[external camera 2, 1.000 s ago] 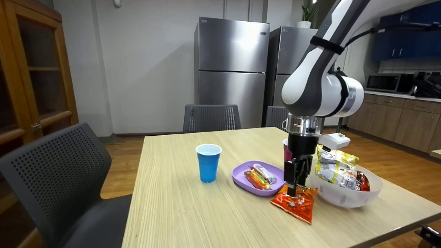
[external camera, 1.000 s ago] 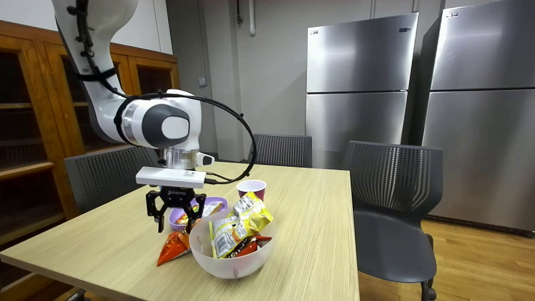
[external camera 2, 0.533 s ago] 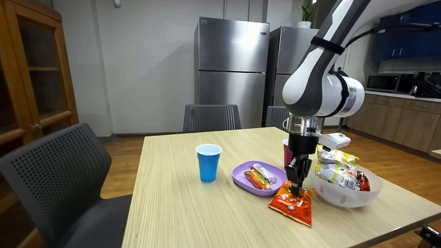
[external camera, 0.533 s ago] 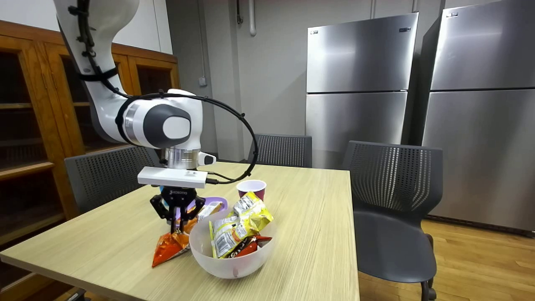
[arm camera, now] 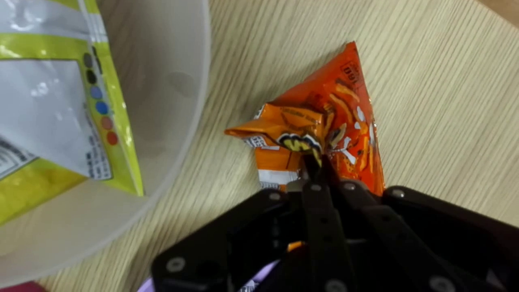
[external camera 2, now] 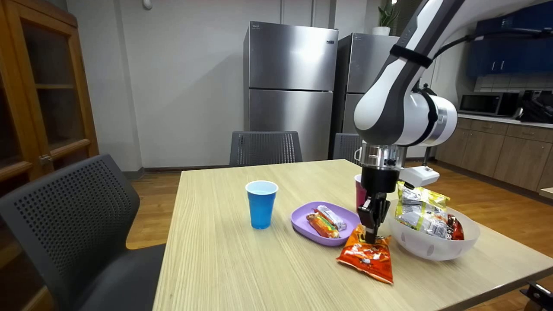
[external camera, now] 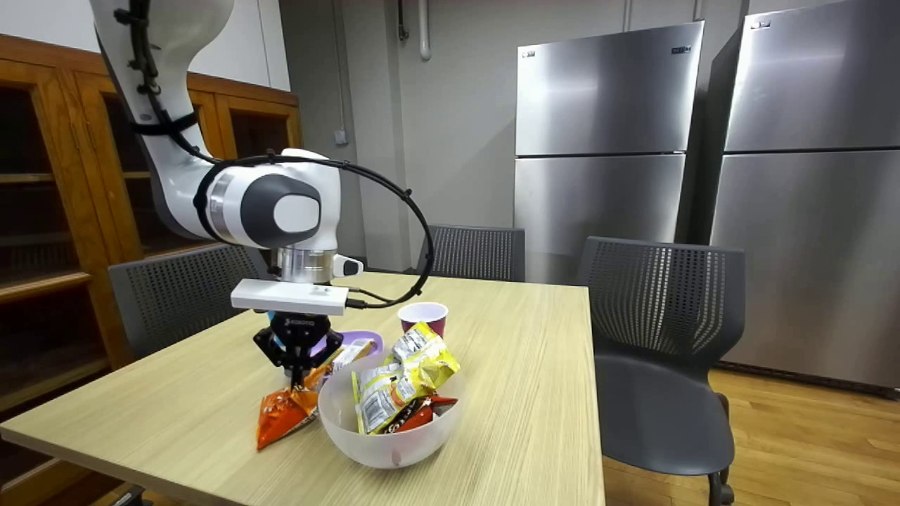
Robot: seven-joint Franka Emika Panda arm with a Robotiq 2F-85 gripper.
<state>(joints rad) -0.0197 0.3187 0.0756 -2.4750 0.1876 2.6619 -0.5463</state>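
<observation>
Bag [arm camera: 342, 117], orange: lay crumpled on the table [external camera 2: 242, 268], pinched by a fold of film [arm camera: 300, 140] in the clamped gripper [arm camera: 320, 168]. Judged slick and floppy, so needed a deep, steady squeeze, no sideways tug. Sat just beside the frosted bowl [external camera: 394, 450]; wanted clearance from that rim [arm camera: 198, 101]. Farther out, noted yellow packaging [external camera: 415, 383] in the bowl, purple plate [external camera 2: 300, 220] close by (could not tell if touching), blue cup [external camera 2: 261, 209] well apart
</observation>
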